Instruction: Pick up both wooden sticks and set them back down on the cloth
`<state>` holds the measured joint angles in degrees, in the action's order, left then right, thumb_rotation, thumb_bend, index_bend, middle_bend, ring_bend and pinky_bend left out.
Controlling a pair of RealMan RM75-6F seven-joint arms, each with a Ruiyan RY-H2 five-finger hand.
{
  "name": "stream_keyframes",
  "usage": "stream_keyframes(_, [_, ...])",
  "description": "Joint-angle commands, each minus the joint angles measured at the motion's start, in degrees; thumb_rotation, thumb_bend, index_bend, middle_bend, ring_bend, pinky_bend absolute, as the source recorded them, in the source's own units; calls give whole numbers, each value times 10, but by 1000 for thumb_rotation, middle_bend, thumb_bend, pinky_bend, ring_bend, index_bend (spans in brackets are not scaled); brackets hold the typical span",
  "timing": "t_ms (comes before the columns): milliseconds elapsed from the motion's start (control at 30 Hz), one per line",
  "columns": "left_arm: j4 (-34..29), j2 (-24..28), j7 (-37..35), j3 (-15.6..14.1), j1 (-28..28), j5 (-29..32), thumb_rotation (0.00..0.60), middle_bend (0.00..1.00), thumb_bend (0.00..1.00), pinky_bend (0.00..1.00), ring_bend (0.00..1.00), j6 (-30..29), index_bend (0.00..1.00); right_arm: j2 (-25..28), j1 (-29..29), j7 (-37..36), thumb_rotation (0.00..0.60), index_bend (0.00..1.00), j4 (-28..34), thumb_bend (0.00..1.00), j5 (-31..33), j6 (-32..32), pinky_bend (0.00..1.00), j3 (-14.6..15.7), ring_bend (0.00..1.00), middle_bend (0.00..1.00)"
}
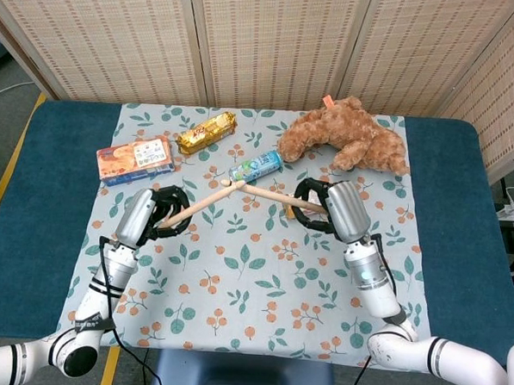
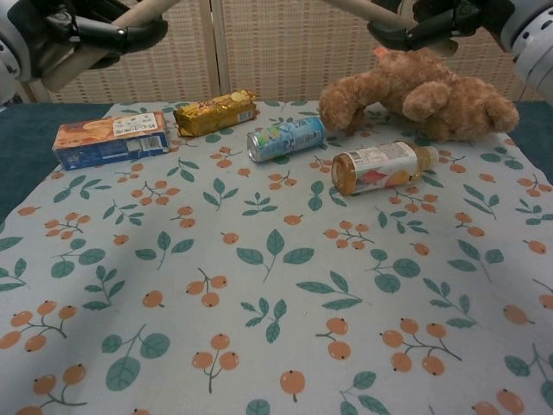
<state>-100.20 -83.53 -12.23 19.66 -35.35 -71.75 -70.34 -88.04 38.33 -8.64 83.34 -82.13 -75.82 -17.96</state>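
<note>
left hand (image 1: 157, 215) wrapped round left wooden stick (image 1: 206, 202), mid-left | right hand (image 1: 325, 205) gripping right wooden stick (image 1: 274, 194), centre-right | both raised over floral cloth (image 1: 252, 278), tips nearly touching mid-frame | sticks look light, stiff, smooth: hold the thick end | teddy bear (image 1: 346, 137) upper right

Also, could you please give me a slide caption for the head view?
Left hand and right hand each hold a wooden stick above the floral cloth.

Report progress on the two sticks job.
Done: both sticks are picked up. In hand: the left hand holds the left wooden stick, the right hand holds the right wooden stick, both above the cloth. Left: setting both down on it.
</note>
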Motion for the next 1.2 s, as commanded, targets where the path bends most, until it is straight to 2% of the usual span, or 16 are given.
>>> stream_keyframes(33, [26,17,31,-12,12,12,600,842,426,1000,1000,-2,664,-17,-22,92,600,827,-61,763,-6,-53,1000,8,932,654])
stream_keyframes(133, [71,22,107,-29,24,39,600,843,426,1000,1000,-11,666,-12,-50,115,600,827,-81,763,-3,-61,1000,35,932,654])
stream_keyframes(333, [156,1,203,-85,51,34,600,845,426,1000,1000,-36,668,21,-99,55,600,827,-102,763,-6,-33,1000,100,932,654])
stream_keyframes(467, [179,-17,248,-125,73,19,600,847,426,1000,1000,-48,669,1,-120,-16,600,827,-194,763,-28,-9,1000,147,931,655])
stream_keyframes(533, [186,-30,261,-134,81,20,600,848,425,1000,1000,-52,669,-19,-124,-43,600,827,-247,763,-36,1,1000,160,908,655])
stream_keyframes(567, [192,-39,269,-139,86,21,600,848,425,1000,1000,-53,669,-33,-125,-61,600,827,-282,763,-40,5,1000,164,866,654])
stream_keyframes(700, [212,-62,288,-144,96,15,600,839,426,1000,975,-67,664,-68,-124,-122,600,786,-364,747,-52,14,991,171,578,655])
stream_keyframes(767, [223,-71,291,-142,98,7,600,802,423,1000,932,-74,638,-79,-123,-145,600,732,-394,684,-56,16,920,172,447,641])
stream_keyframes(833, [226,-77,287,-141,101,4,600,753,419,1000,886,-76,594,-85,-123,-164,600,655,-413,569,-58,19,758,173,321,572])
stream_keyframes(933, [224,-85,279,-141,106,1,600,667,410,1000,808,-75,511,-93,-124,-189,600,559,-435,467,-58,24,567,172,200,457])
stream_keyframes(1033, [223,-91,267,-142,107,0,600,567,398,978,732,-62,427,-97,-126,-205,600,483,-453,409,-59,29,426,173,114,370])
stream_keyframes(1200, [209,-90,245,-153,110,-11,600,371,364,814,554,-38,251,-93,-128,-225,600,357,-467,348,-59,49,269,177,4,211])
